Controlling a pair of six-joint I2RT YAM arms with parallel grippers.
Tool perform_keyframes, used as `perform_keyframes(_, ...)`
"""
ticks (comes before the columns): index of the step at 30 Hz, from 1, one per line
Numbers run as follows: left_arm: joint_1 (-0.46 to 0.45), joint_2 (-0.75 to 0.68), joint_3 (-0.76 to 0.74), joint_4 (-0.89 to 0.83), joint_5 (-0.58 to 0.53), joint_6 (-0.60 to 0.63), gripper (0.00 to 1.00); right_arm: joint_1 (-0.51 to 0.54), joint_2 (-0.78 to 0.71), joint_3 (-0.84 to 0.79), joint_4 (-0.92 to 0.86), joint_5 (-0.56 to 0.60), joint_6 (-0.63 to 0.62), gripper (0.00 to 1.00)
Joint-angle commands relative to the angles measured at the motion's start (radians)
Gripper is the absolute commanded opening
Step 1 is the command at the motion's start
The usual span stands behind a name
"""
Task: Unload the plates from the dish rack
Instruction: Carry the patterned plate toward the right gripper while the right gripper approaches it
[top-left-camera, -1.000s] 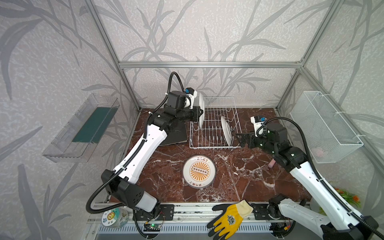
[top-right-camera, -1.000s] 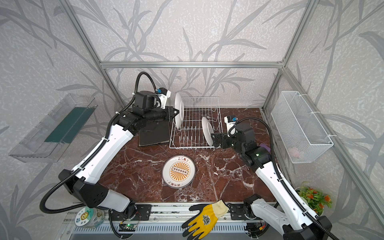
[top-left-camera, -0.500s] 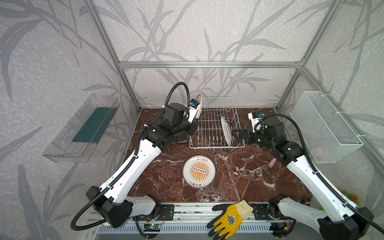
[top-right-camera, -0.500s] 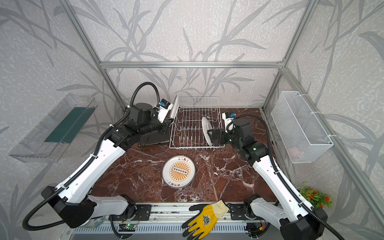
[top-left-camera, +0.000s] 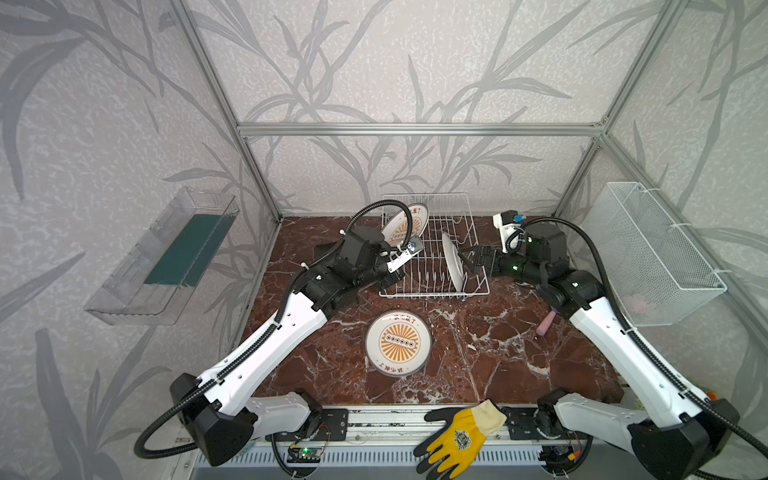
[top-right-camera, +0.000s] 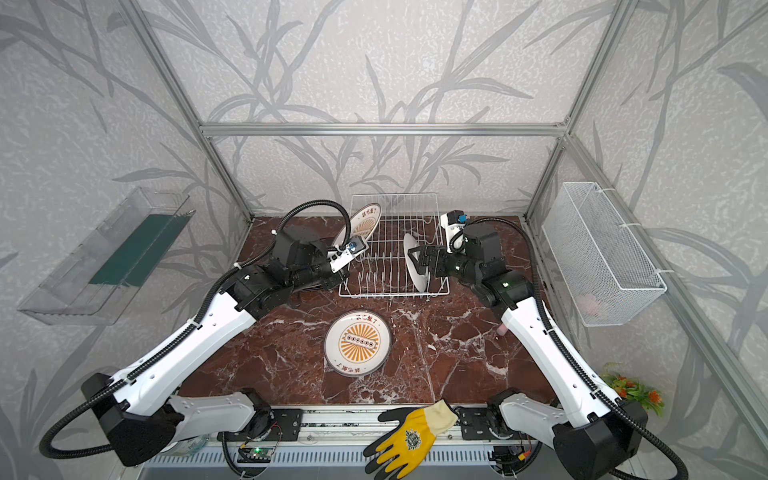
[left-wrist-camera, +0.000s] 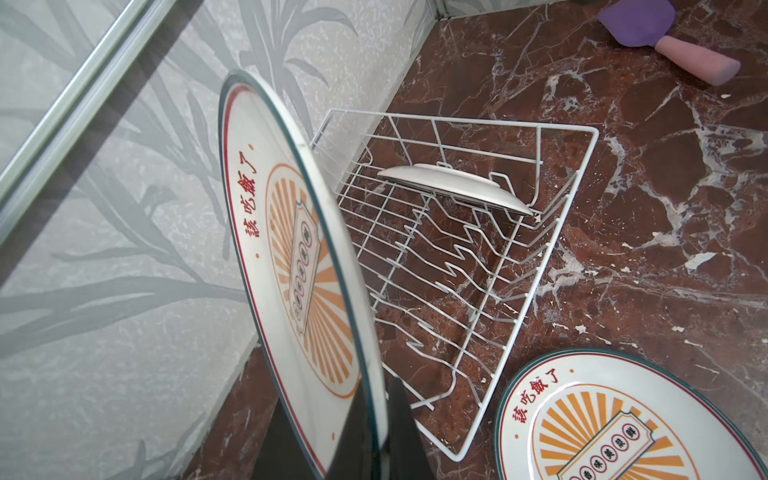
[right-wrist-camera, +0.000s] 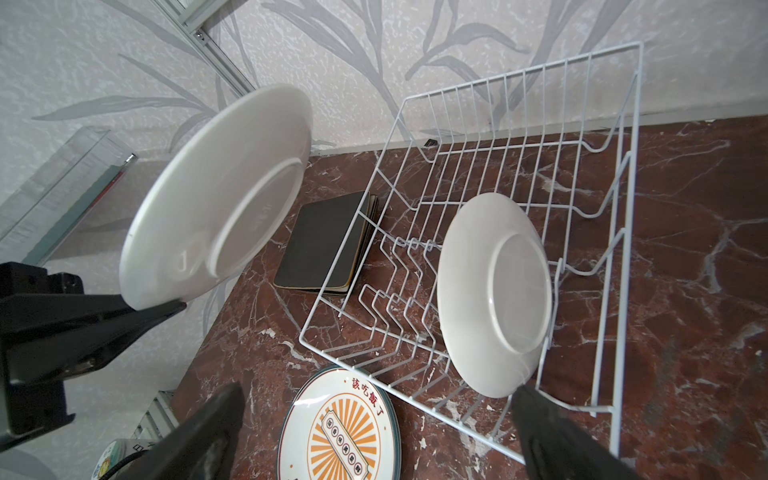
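A clear plastic tray (top-left-camera: 124, 297) hangs at the left of the frame, with a dark green mat (top-left-camera: 187, 253) inside. At the right hangs a white fine-mesh wire basket (top-left-camera: 665, 249), with something pink and blurred at its bottom. On the red-brown marble tabletop (top-left-camera: 519, 357), right of centre, lies a pink-handled purple spatula (top-left-camera: 545, 323). A yellow and black work glove (top-left-camera: 457, 436) lies at the bottom edge. A small orange-flowered plant (top-right-camera: 631, 390) sits at the lower right.

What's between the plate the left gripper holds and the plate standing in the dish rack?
Only empty prongs of the dish rack, seen in the left wrist view.
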Motion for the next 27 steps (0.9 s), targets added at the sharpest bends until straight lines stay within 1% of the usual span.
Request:
perform_keyframes(1, -0.026, -0.007, -0.024, 0.118, -0.022, 0.16, 0.0, -0.003, 0.027, 0.057, 0.017, -0.069, 0.038, 1.0)
perform_keyframes(4, -0.049, 0.005, -0.044, 0.142, -0.041, 0.225, 0.0, -0.003, 0.052, 0.086, 0.021, -0.092, 0.063, 0.99)
perform_keyframes(10, -0.1, 0.026, -0.085, 0.157, -0.143, 0.357, 0.0, -0.003, 0.064, 0.072, 0.078, -0.105, 0.12, 0.96)
perform_keyframes(13, -0.127, 0.03, -0.109, 0.181, -0.19, 0.4, 0.0, -0.004, 0.087, 0.074, 0.082, -0.116, 0.151, 0.94)
perform_keyframes(19, -0.174, 0.036, -0.164, 0.283, -0.26, 0.467, 0.0, -0.002, 0.149, 0.099, 0.058, -0.124, 0.195, 0.84)
perform_keyframes(21, -0.183, 0.045, -0.173, 0.302, -0.275, 0.474, 0.0, -0.001, 0.175, 0.116, 0.033, -0.122, 0.194, 0.78)
perform_keyframes(22, -0.188, 0.051, -0.173, 0.305, -0.28, 0.513, 0.0, 0.0, 0.182, 0.119, 0.032, -0.121, 0.195, 0.76)
perform_keyframes(23, -0.193, 0.056, -0.176, 0.311, -0.288, 0.524, 0.0, 0.001, 0.187, 0.117, 0.036, -0.12, 0.222, 0.73)
perform_keyframes(27, -0.211, 0.07, -0.188, 0.333, -0.31, 0.565, 0.0, 0.009, 0.208, 0.117, 0.026, -0.092, 0.239, 0.65)
